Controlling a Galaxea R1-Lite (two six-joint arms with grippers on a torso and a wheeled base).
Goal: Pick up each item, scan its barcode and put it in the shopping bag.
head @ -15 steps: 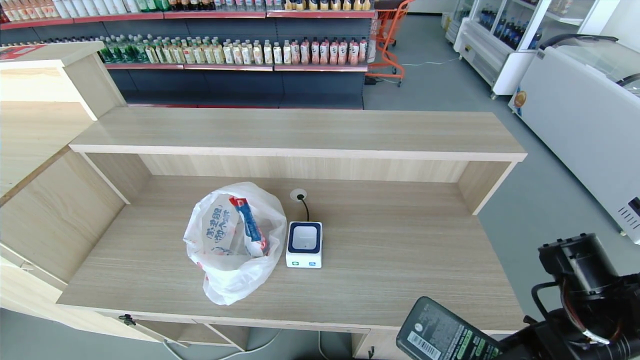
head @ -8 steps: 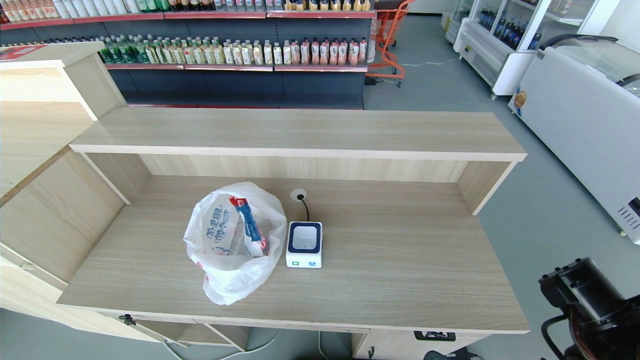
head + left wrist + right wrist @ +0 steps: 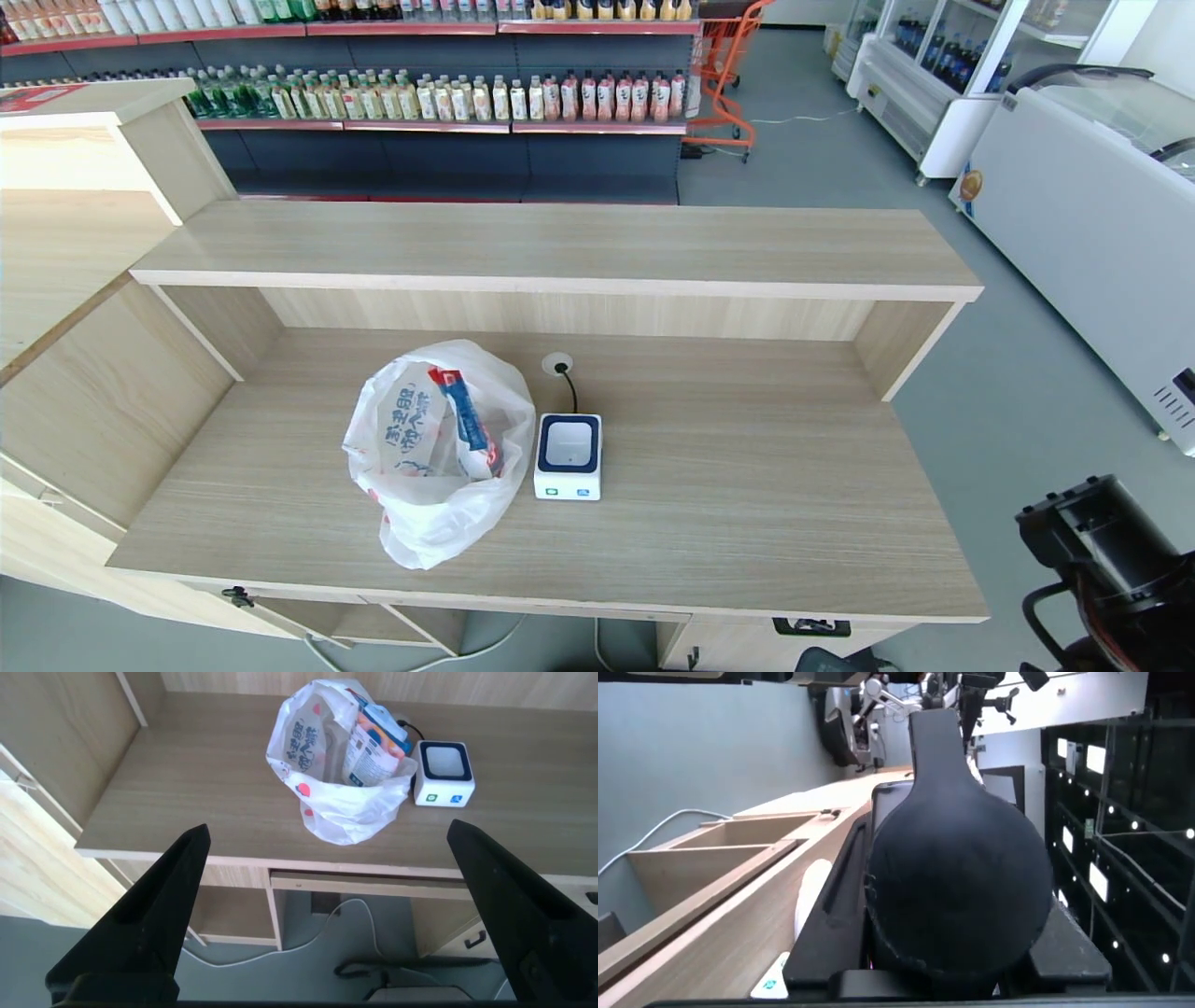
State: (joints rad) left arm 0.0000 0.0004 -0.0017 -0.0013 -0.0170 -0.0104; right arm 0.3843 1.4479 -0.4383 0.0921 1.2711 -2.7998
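A white plastic shopping bag (image 3: 439, 448) stands open on the wooden counter (image 3: 747, 504), with a blue-and-red packet inside it. Just to its right sits the white barcode scanner (image 3: 568, 455), with its dark window facing up. My left gripper (image 3: 329, 838) hangs open in front of the counter's near edge, with the shopping bag (image 3: 332, 765) and the scanner (image 3: 444, 773) beyond it. A dark package (image 3: 957, 873) sits between the fingers of my right gripper (image 3: 952, 961), which is shut on it below the counter's front right corner. Its top edge (image 3: 826, 659) peeks in low in the head view.
A raised shelf (image 3: 560, 247) runs along the counter's back, and side walls close off both ends. A cable runs from the scanner to a hole (image 3: 557, 363) behind it. Drawers (image 3: 364, 896) lie under the front edge. Freezers (image 3: 1083, 205) stand at the right.
My right arm has moved back. The dark package with its barcode, once plain at the head view's lower right, is now mostly out of view.
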